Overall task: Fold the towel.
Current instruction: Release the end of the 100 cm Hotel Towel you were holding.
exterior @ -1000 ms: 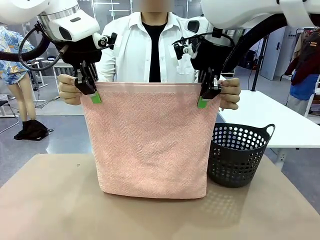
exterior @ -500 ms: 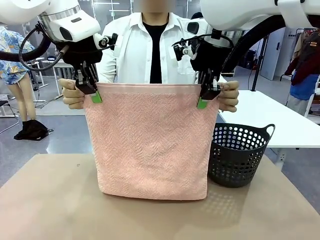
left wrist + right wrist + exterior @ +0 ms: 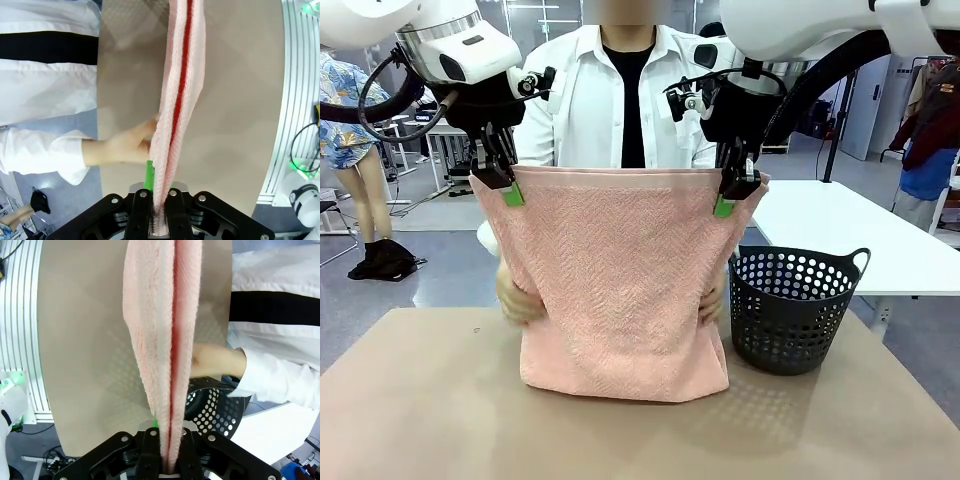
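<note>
Front view: left tool [image 3: 510, 190] and right tool [image 3: 725, 200] each pinch a top corner of the towel [image 3: 620, 280], which hangs doubled, lower edge on the tabletop [image 3: 420, 420].
Left wrist view: jaws clamp both layers, and a person's hand [image 3: 127, 149] touches the cloth.
Right wrist view: jaws likewise pressed onto both layers.

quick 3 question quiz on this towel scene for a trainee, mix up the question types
1. True or false: both jaws are shut on the top edge of the towel.
2. Where is the basket?
A. on the table, on the robot's right of the towel
B. hanging from the right jaws
C. in the person's lap
3. Short answer: what are the person's hands touching?

Key: 1 true; 2 A; 3 the towel, at its sides, low down.
</note>
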`<state>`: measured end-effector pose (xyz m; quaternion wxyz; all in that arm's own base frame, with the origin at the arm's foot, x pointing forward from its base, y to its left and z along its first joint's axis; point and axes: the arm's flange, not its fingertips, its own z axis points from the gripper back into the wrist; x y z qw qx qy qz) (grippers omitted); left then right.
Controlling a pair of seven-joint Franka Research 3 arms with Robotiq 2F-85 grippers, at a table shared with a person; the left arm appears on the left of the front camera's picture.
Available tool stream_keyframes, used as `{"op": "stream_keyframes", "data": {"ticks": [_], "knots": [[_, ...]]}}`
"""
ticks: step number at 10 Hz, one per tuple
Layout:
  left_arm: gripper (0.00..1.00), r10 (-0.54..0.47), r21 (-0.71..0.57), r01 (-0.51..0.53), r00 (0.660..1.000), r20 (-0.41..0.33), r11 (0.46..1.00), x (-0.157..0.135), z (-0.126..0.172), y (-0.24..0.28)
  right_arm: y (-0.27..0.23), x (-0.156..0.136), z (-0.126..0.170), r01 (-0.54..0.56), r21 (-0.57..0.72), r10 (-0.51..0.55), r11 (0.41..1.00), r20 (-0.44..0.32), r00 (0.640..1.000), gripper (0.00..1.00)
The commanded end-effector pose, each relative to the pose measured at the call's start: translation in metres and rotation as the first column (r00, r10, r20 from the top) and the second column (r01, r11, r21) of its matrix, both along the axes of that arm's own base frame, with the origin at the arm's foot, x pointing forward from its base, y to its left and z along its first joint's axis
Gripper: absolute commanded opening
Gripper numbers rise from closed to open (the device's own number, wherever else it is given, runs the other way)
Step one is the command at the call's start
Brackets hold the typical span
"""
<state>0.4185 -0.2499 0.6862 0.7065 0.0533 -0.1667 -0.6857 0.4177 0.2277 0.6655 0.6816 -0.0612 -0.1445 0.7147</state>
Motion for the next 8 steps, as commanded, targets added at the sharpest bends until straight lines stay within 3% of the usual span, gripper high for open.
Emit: {"op": "stream_keyframes", "data": {"ticks": [1, 8], "knots": [[0.0, 0.002, -0.001, -0.002, 1.0, 0.001, 1.0, 0.0005, 0.0006, 0.0009, -0.0005, -0.001, 0.0017, -0.007, -0.002, 0.007, 1.0, 0.005, 1.0, 0.0], [0.0, 0.002, -0.001, -0.002, 1.0, 0.001, 1.0, 0.0005, 0.0006, 0.0009, -0.0005, -0.001, 0.0017, -0.007, -0.002, 0.007, 1.0, 0.005, 1.0, 0.0]]}}
